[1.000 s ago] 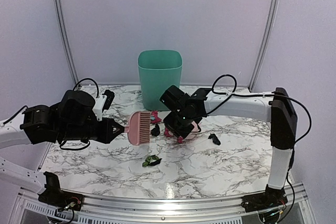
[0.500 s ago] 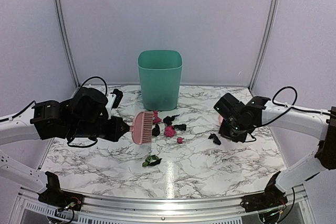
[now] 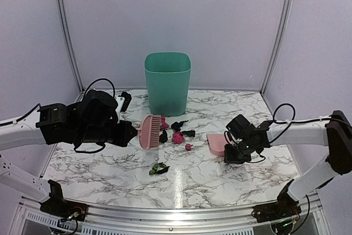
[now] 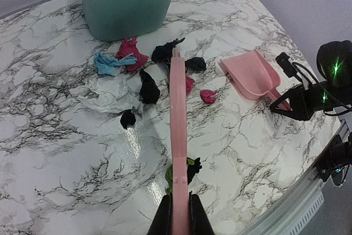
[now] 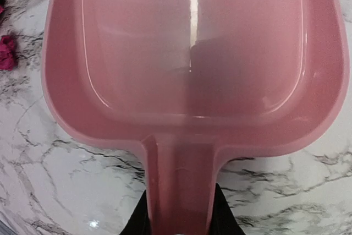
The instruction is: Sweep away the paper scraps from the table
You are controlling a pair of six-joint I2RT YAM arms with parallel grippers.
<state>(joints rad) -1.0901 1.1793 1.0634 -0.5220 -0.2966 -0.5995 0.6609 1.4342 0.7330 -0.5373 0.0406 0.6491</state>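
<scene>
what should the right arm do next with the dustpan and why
Probably ease the dustpan, empty in the right gripper, toward the paper scraps: bare table separates its mouth from them, and the brush in the left gripper sits on their other side.

text: none readable | labels: none — brands, numbers: none

Lab test booth: plain panel walls, marble table.

Your path along the table's front edge is open marble, bar one green scrap. Mid-table, scraps lie between brush and dustpan. The bin blocks the far edge's middle. Far right corner stands free.
</scene>
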